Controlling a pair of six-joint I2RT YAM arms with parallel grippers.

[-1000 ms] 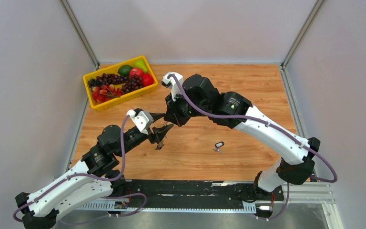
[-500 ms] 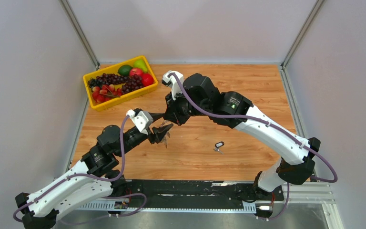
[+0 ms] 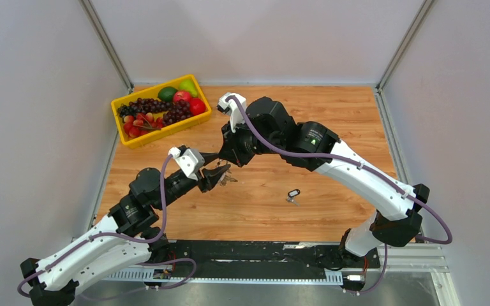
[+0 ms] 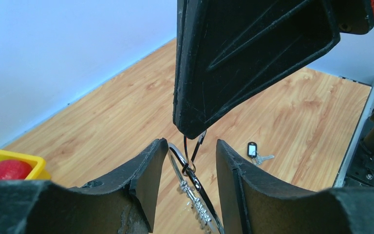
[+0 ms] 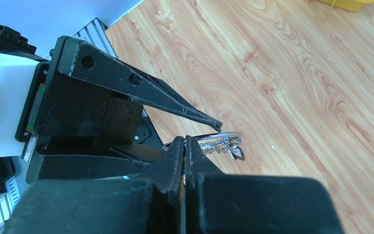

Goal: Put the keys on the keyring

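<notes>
The keyring (image 4: 198,194), a silver wire ring with a bunch of tiny keys, stands edge-on between my left gripper's (image 4: 192,142) parted fingers and leans on one inner pad. My right gripper (image 4: 191,132) comes from above, shut on a thin wire loop (image 4: 193,148) hooked on the ring. In the right wrist view its jaws (image 5: 185,139) are pressed together, with the ring and bunch (image 5: 221,143) just beyond. In the top view both grippers (image 3: 220,172) (image 3: 228,160) meet mid-table. A black-headed key (image 3: 293,193) lies on the wood, apart; it also shows in the left wrist view (image 4: 252,149).
A yellow tray (image 3: 134,138) of fruit stands at the back left of the wooden table. Grey walls close in the left, back and right. A black rail (image 3: 261,250) runs along the near edge.
The bunch of tiny keys hung below my left gripper a second ago; it has swung up and to the right. Both grippers stay close together, hardly shifted.
</notes>
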